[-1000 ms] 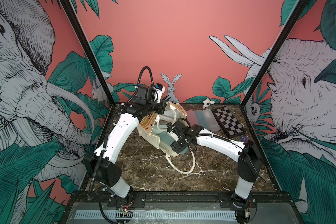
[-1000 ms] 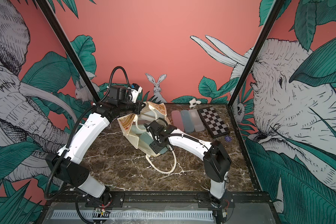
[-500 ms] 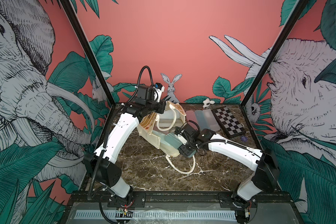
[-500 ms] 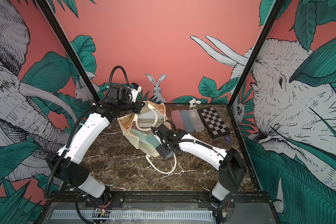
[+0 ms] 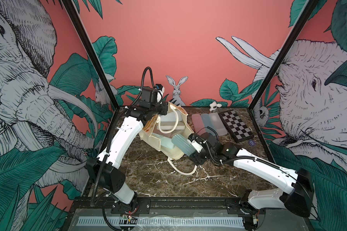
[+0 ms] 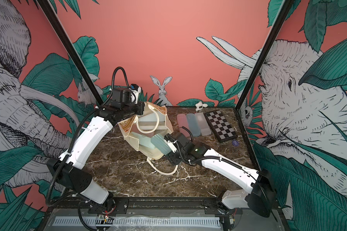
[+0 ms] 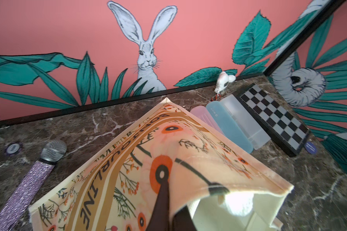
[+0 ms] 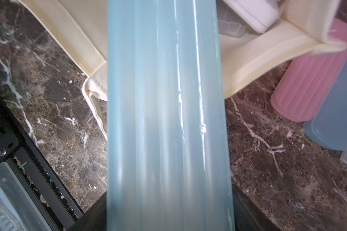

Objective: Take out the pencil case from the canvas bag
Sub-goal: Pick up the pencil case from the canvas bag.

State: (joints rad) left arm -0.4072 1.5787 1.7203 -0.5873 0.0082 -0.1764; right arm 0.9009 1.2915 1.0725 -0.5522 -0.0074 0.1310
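Note:
The cream canvas bag [image 5: 154, 138] [image 6: 132, 136] lies tilted on the marble table, mouth open toward the front right. My left gripper [image 5: 165, 110] [image 6: 142, 108] [image 7: 171, 210] is shut on its printed upper rim [image 7: 168, 152] and holds it up. A ribbed blue-grey pencil case [image 5: 182, 145] [image 6: 160, 144] [image 8: 166, 120] sticks out of the mouth. My right gripper [image 5: 188, 149] [image 6: 167, 148] [image 8: 168, 216] is shut on its near end, jaws wide across it. The case's far end lies over the bag's opening. A pale box [image 5: 168, 126] shows inside the bag.
Pink [image 5: 197, 123], blue [image 5: 207, 124] and clear [image 5: 217, 124] cases lie side by side at the back right, beside a chessboard [image 5: 236, 126]. One bag handle [image 5: 184, 170] trails on the table in front. A glittery microphone [image 7: 28, 180] lies to the left of the bag.
My right arm has drawn back toward the front right, sliding the pencil case out of the bag's mouth. The left gripper and the bag's rim have stayed in place.

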